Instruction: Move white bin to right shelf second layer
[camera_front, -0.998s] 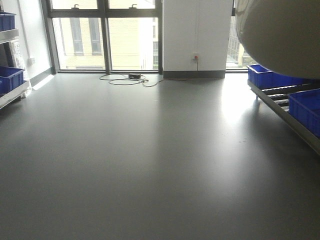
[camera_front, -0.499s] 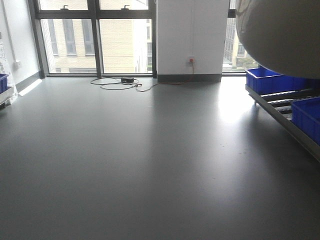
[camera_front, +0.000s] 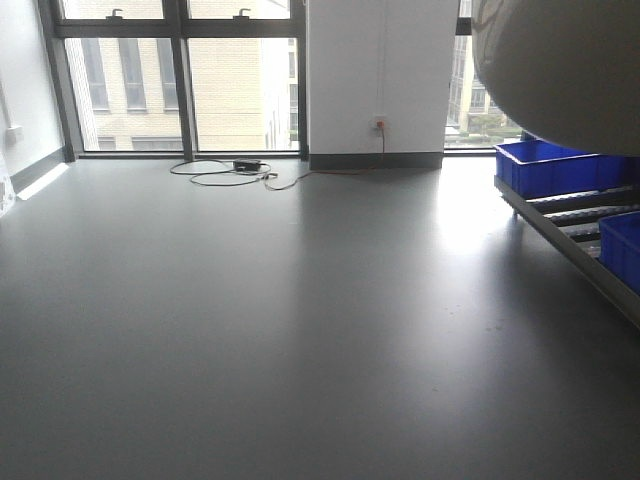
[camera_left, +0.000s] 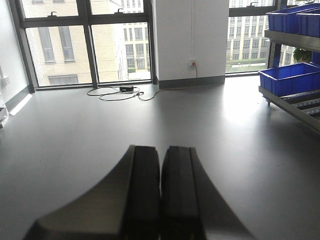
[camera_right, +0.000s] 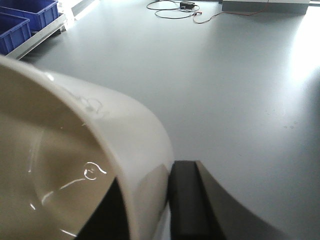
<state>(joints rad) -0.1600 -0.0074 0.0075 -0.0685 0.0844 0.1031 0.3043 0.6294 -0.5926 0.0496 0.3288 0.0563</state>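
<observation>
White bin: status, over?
Left tool shut, empty. Right tool shut on white bin rim, bin aloft. Not yet at right shelf; blue crates on it.

Front view tally: one white bin (camera_front: 560, 70), two blue crates (camera_front: 548, 166) (camera_front: 622, 250), one cable tangle (camera_front: 225, 172), one wall socket (camera_front: 379, 122).

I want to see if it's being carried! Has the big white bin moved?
Yes, a little to the right. In the front view the wall socket has slid left, while the white bin kept its top-right corner, so it now sits further right of the socket.
</observation>
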